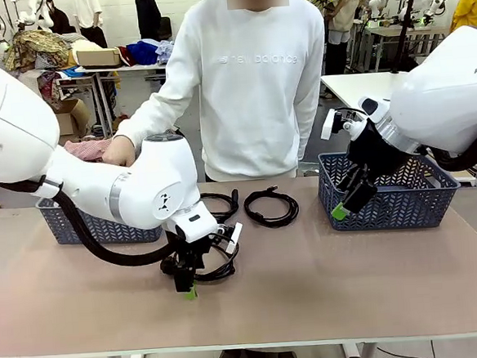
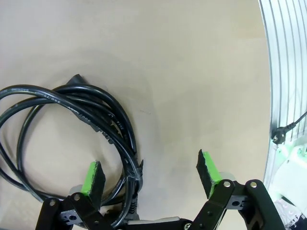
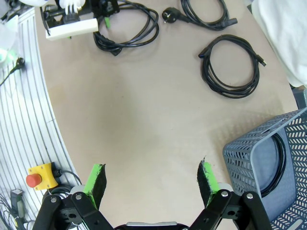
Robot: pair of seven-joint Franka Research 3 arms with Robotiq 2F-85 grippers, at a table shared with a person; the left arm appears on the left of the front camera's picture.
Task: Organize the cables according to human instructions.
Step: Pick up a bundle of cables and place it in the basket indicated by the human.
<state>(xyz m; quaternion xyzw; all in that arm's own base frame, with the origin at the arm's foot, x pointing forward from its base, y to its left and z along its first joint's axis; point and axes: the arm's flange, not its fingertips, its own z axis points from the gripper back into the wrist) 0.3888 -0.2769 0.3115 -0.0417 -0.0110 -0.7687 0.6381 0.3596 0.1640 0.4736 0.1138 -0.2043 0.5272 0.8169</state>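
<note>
The left gripper (image 2: 151, 177), fingers open, straddles a coiled cable (image 2: 110, 127) on the worktop (image 2: 192, 72). Light and floppy, the cord likely grips best across its bundled strands. The right gripper (image 3: 151, 179) hangs open too.

Bright, even light falls on the table (image 1: 335, 279); shadows on it are soft. Its edge curves in the wrist views.

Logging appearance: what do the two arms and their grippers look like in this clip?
The left arm and right arm are glossy white rounded shells. A thick black hose loops under the left one. The right one bears grey lettering cut off by the frame. The left gripper and right gripper are black linkages with silver pivot pins and bright green pads.
</note>
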